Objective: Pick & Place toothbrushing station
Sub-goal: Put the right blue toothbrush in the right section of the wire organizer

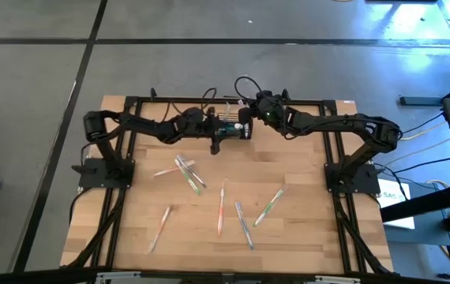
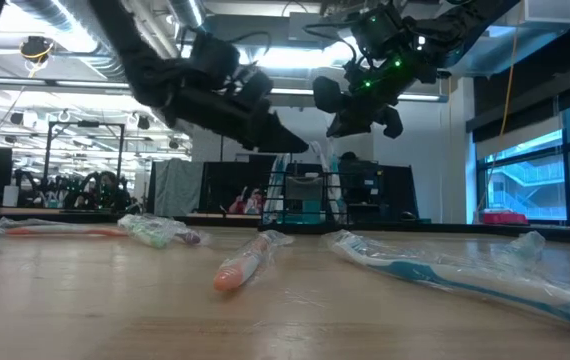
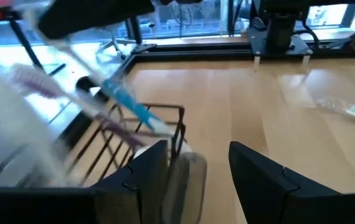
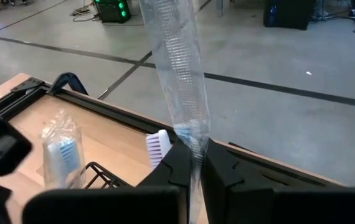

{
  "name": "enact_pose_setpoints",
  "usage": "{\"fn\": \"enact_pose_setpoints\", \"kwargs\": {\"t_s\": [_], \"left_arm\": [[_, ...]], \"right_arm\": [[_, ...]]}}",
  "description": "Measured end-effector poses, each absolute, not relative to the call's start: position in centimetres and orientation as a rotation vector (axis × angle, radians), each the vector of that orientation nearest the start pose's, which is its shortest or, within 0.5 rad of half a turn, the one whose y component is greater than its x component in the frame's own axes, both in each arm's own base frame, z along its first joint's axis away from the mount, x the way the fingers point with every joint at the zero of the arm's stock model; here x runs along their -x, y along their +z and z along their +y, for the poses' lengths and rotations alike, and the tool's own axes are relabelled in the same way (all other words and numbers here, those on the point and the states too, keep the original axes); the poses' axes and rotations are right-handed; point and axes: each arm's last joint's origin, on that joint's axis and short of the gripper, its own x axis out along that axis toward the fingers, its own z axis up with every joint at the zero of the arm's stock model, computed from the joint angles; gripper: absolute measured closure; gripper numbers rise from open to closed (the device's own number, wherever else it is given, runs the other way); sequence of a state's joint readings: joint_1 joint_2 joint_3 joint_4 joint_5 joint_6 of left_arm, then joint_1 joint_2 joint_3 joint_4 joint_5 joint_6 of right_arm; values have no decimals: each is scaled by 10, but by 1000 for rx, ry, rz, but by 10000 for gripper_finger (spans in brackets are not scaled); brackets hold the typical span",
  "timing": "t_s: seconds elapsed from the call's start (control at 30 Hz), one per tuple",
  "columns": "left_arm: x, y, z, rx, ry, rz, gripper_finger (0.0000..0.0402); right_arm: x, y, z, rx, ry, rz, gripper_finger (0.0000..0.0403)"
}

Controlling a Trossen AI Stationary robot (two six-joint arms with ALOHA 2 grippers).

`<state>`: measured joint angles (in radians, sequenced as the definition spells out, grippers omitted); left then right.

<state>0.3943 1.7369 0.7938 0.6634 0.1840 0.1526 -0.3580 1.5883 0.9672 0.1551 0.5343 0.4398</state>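
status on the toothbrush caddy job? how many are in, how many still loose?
Done: the black wire caddy at the table's far edge already holds a few wrapped brushes. In hand: the right gripper is shut on a wrapped toothbrush above the caddy; the left gripper is open around the caddy's wall. Left: about six or seven loose toothbrushes on the table.

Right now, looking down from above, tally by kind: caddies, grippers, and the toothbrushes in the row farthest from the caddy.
Caddy: 1
Grippers, left gripper and right gripper: 2
Toothbrushes in that row: 4
Total: 7
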Motion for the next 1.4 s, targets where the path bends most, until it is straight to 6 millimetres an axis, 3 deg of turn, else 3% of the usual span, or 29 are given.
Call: {"fn": "enact_pose_setpoints", "kwargs": {"t_s": [0.57, 1.03, 1.4], "left_arm": [[-380, 152, 153, -104, 201, 331, 233], [-380, 145, 154, -41, 213, 389, 233], [-380, 143, 154, -26, 216, 401, 233]], "right_arm": [[-314, 232, -133, -350, -961, 290, 386], [-314, 235, -133, -313, -952, 301, 386], [-306, 259, -128, -285, -935, 225, 386]]}}
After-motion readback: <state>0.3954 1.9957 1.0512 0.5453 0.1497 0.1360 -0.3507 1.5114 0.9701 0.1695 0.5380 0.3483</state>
